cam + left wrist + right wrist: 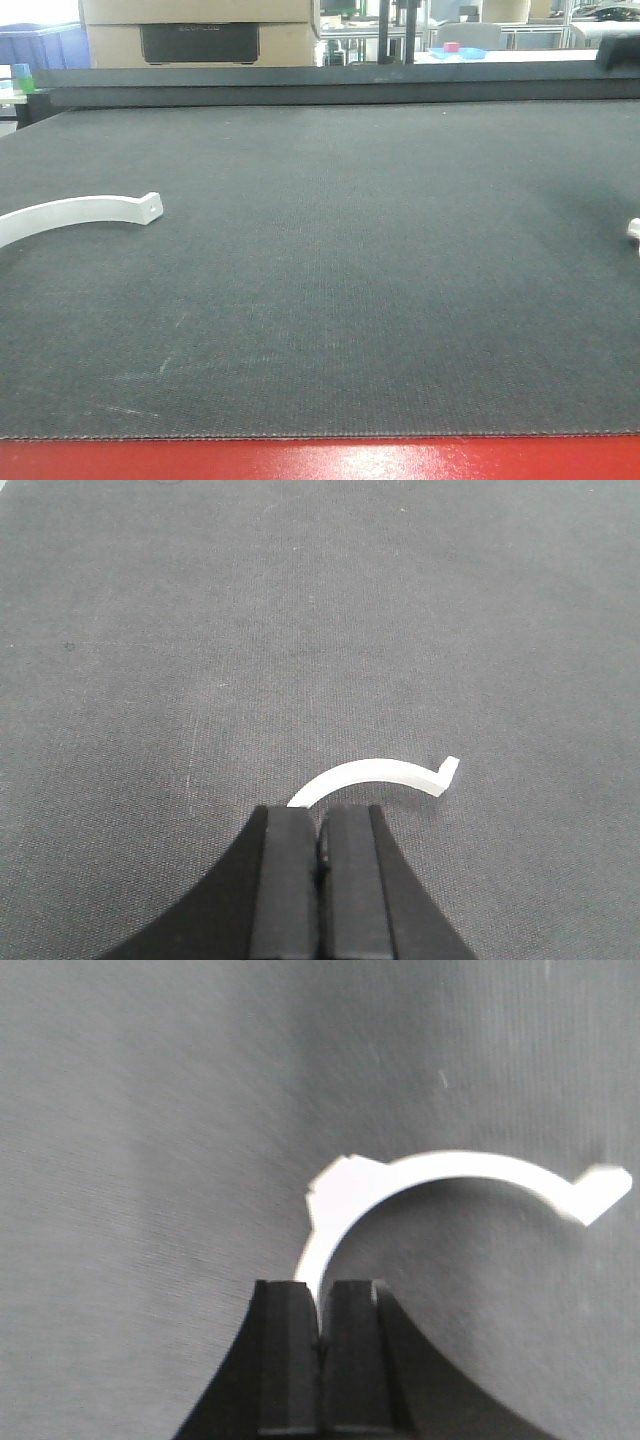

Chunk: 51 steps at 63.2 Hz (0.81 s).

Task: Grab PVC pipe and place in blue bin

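Observation:
One white curved PVC pipe piece (75, 212) lies on the dark mat at the left. In the left wrist view that piece (375, 773) sits just ahead of my left gripper (322, 815). The jaws are pressed together and one end of the arc runs behind the left finger. A second white curved piece (440, 1175) runs down behind the fingers of my right gripper (321, 1295), which is shut above its lower end. Only a white tip of this piece (634, 230) shows at the right edge of the front view. A blue bin (40, 45) stands far back left, beyond the table.
The dark textured mat (330, 260) covers the table, with a red front edge (320, 460). A raised black rail (330, 85) runs along the back. Cardboard boxes (200, 30) and benches stand behind it.

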Each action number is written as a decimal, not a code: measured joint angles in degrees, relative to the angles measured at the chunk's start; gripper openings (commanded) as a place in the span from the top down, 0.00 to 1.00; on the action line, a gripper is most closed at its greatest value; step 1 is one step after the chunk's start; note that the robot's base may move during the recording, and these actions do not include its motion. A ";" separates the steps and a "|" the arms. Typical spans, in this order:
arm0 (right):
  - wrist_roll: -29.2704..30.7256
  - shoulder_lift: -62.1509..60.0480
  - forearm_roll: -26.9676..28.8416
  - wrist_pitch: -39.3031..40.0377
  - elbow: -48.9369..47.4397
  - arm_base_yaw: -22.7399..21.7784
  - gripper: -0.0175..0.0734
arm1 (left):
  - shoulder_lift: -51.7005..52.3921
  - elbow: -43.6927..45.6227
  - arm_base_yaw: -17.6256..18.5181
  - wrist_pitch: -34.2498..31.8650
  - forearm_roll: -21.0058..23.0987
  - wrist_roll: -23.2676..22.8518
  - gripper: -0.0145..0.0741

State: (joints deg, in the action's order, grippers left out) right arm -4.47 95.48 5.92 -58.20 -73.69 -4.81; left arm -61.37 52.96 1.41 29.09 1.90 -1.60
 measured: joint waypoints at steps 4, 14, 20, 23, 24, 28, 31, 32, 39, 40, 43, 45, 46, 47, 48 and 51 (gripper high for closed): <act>-1.76 2.61 -2.36 -2.53 -1.27 0.40 0.97 | 0.00 0.00 0.00 0.00 0.00 0.00 0.96; -3.21 5.30 -3.17 -3.25 -1.74 0.86 0.82 | 0.00 0.00 0.00 0.28 0.00 0.00 0.96; -3.46 5.69 -2.53 -3.05 -1.74 0.97 0.69 | 0.00 0.00 0.00 1.02 0.00 0.00 0.96; -3.46 5.96 -2.27 -3.01 -1.74 0.97 0.62 | 0.00 0.00 0.00 1.44 0.00 0.00 0.96; -3.46 5.97 -2.27 -3.01 -1.78 0.97 0.61 | 0.00 0.00 0.00 1.55 0.00 0.00 0.96; -3.46 6.67 -2.08 -2.90 -1.78 0.97 0.59 | 0.00 0.00 0.00 1.79 0.00 0.00 0.96; -3.46 7.26 -1.76 -2.90 -1.78 0.97 0.59 | 0.00 0.00 0.00 1.83 0.00 0.00 0.96; -3.57 7.56 -1.67 -2.90 -1.78 0.97 0.60 | 0.00 0.00 0.00 1.93 0.00 0.00 0.96; -3.57 9.36 -0.91 -2.75 -1.78 0.97 0.60 | 0.00 0.00 0.00 1.93 0.00 0.00 0.96; -3.57 9.54 -0.90 -2.75 -1.78 0.97 0.60 | 0.00 0.00 0.00 1.93 0.00 0.00 0.96; -3.57 10.01 -0.45 -2.71 -1.78 0.97 0.60 | 0.00 0.00 0.00 1.97 0.00 0.00 0.96; -3.57 10.29 -0.32 -2.45 -1.78 1.10 0.60 | 0.00 0.00 0.00 1.97 0.00 0.00 0.96; -3.70 10.29 -0.32 -2.23 -1.78 1.20 0.60 | 0.00 0.00 0.00 2.07 0.00 0.00 0.96; -3.70 10.40 -0.32 -2.03 -1.78 1.19 0.60 | 0.00 0.00 0.00 2.06 0.00 0.00 0.96; -3.70 10.41 -0.32 -1.87 -1.78 1.36 0.60 | 0.00 0.00 0.00 2.06 0.00 0.00 0.96; -3.70 10.63 -0.20 -1.33 -1.78 1.58 0.60 | 0.00 0.00 0.00 2.06 0.00 0.00 0.96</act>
State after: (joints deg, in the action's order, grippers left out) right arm -8.17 106.11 5.72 -59.53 -75.48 -3.23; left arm -61.37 52.96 1.41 31.15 1.90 -1.60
